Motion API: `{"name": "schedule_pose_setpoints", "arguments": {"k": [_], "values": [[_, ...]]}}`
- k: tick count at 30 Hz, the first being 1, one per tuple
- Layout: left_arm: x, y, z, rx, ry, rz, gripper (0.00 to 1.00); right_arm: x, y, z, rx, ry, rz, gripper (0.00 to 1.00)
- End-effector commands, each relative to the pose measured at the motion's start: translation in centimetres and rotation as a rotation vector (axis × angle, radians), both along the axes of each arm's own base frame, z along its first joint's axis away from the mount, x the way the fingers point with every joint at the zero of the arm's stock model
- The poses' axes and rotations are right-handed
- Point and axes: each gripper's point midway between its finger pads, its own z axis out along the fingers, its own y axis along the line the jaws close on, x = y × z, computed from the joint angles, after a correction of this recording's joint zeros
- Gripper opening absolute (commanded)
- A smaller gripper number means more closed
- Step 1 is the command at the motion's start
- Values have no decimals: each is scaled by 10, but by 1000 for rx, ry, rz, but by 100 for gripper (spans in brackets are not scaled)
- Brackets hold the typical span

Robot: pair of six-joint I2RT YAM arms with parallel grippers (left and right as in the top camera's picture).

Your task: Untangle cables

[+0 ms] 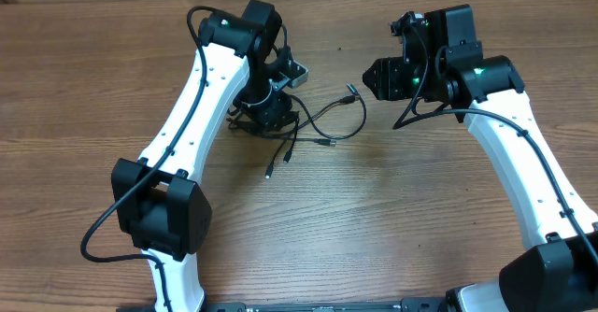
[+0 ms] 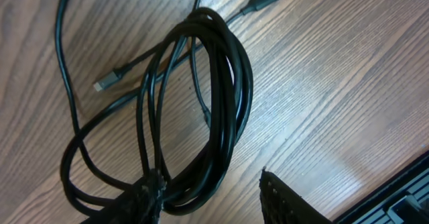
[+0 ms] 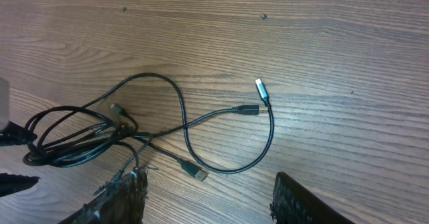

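Several thin black cables [image 2: 231,83] tangle on the wooden bench [image 1: 374,219]. Left pincer [image 2: 208,177] straddles them half-open, gripping nothing; right pincer [image 3: 208,176] gapes empty.

Table [image 1: 374,228]: warm brown wood grain with darker streaks and a few small dark specks.
Cables [image 2: 234,83]: black throughout, slightly glossy.
Plug tips [image 3: 260,85]: silver-grey metal on black collars; the smallest one by the bundle looks grey, though it is too small to be sure.
Left arm [image 1: 192,102]: white links, black joints.
Right arm [image 1: 523,167]: the same white and black, lit green.
Left tool [image 2: 206,177]: black, finely ridged fingers.
Right tool [image 3: 208,176]: black, same ridging.
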Motion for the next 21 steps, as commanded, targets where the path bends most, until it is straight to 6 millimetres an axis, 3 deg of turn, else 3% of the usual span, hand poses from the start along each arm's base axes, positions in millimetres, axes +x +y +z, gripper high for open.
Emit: {"name": "schedule_pose_setpoints", "arguments": {"k": [1, 7, 13, 21], "values": [[-7, -2, 0, -17, 11, -18, 45, -1, 2, -2, 7, 6, 5, 59], [-7, -2, -6, -15, 16, -18, 40, 1, 3, -1, 9, -1, 5, 59], [-3, -4, -6, -22, -2, -18, 25, 1, 3, -1, 9, -1, 5, 58], [-5, -3, -8, -18, 6, -18, 31, 0, 3, -1, 9, 0, 5, 58]]}}
